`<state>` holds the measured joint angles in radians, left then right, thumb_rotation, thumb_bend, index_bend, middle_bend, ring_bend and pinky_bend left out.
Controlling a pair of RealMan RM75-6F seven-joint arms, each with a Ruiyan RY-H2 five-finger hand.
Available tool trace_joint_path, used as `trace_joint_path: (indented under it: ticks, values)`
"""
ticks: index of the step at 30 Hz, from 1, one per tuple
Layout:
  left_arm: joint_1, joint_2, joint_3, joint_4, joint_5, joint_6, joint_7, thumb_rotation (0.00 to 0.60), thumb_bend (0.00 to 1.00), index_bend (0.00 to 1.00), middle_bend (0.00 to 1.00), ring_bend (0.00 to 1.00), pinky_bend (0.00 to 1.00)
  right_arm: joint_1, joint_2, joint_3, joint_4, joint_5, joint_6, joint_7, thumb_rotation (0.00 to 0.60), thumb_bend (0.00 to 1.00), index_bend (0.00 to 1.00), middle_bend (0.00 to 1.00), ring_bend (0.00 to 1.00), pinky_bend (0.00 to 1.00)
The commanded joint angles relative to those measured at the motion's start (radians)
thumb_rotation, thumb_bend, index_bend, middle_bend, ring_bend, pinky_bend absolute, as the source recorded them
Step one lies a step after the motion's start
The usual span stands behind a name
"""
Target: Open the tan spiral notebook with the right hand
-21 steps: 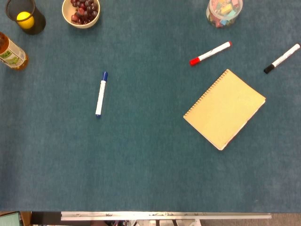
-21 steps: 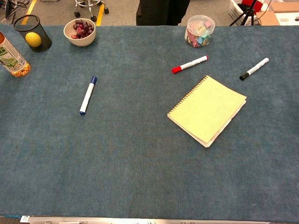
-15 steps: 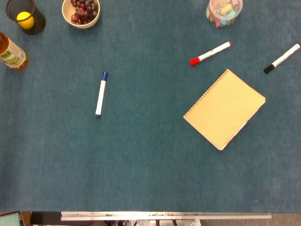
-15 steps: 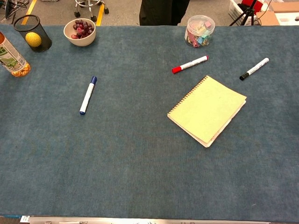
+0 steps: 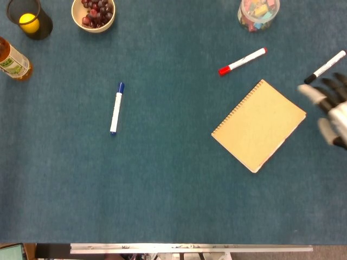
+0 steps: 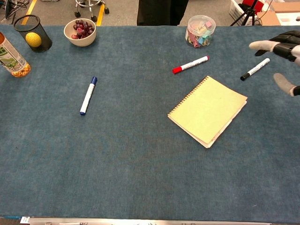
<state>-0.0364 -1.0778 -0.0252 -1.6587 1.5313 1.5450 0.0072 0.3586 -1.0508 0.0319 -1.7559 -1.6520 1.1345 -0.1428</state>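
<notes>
The tan spiral notebook (image 5: 259,125) (image 6: 207,110) lies shut on the blue cloth, turned at an angle, its wire spine along the upper left edge. My right hand (image 5: 329,106) (image 6: 282,60) shows at the right edge of both views, fingers spread and holding nothing. It hovers a little to the right of the notebook's right corner, apart from it. My left hand is in neither view.
A black marker (image 5: 324,67) (image 6: 255,69) lies close by the right hand. A red marker (image 5: 242,61) sits above the notebook, a blue marker (image 5: 116,108) at left. At the far edge stand a clip jar (image 5: 258,13), grape bowl (image 5: 93,14), mesh cup (image 5: 30,19) and bottle (image 5: 13,60).
My right hand has come into view from the right edge, toward the notebook. Nothing on the table has moved.
</notes>
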Motion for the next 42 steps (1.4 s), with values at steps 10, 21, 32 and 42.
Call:
trace_joint_path:
  ticks: [10, 21, 32, 42]
  values:
    - [0.018, -0.002, 0.005, 0.016, -0.016, 0.009, -0.022, 0.600, 0.48, 0.14, 0.08, 0.03, 0.06, 0.251, -0.260, 0.055, 0.076, 0.113, -0.326, -0.022, 0.600, 0.68, 0.11, 0.28, 0.11, 0.06]
    - [0.027, -0.004, 0.003, 0.043, -0.029, 0.010, -0.051, 0.600, 0.48, 0.14, 0.08, 0.03, 0.06, 0.321, -0.385, 0.032, 0.180, 0.181, -0.408, -0.041, 0.600, 0.67, 0.11, 0.28, 0.11, 0.06]
    - [0.028, -0.007, 0.006, 0.052, -0.016, 0.011, -0.062, 0.600, 0.48, 0.14, 0.08, 0.03, 0.06, 0.338, -0.423, -0.002, 0.218, 0.210, -0.421, -0.043, 0.600, 0.67, 0.11, 0.28, 0.11, 0.06]
    - [0.030, -0.012, 0.005, 0.059, -0.020, 0.010, -0.051, 0.600, 0.48, 0.14, 0.08, 0.03, 0.06, 0.348, -0.431, -0.032, 0.232, 0.212, -0.427, -0.023, 0.600, 0.67, 0.11, 0.28, 0.11, 0.06]
